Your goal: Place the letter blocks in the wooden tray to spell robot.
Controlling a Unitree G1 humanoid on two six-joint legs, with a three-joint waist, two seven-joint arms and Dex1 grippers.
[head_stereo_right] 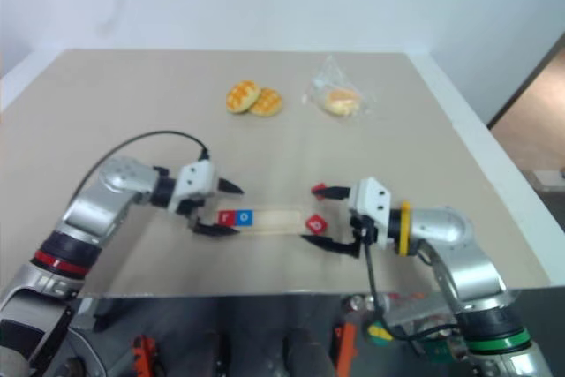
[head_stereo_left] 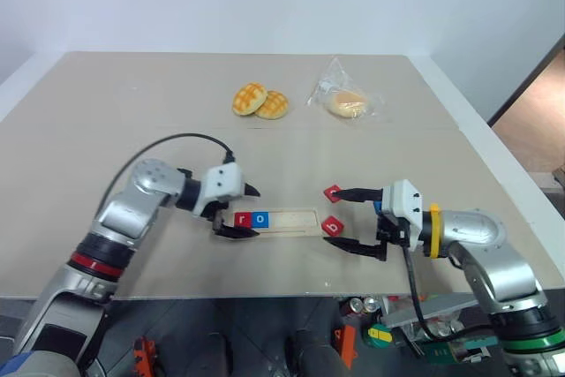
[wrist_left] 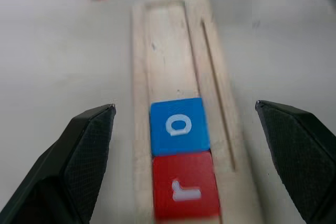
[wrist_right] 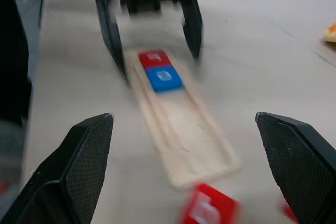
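Set in the wooden tray point(head_stereo_left: 274, 221): red r tile point(head_stereo_left: 243, 218) and blue o tile point(head_stereo_left: 259, 218), starting "robot". Left hand point(head_stereo_left: 238, 211) and right hand point(head_stereo_left: 353, 220) both open, empty, flanking tray ends.

White "r" on red tile point(wrist_left: 185, 191), "o" on blue tile point(wrist_left: 179, 125).
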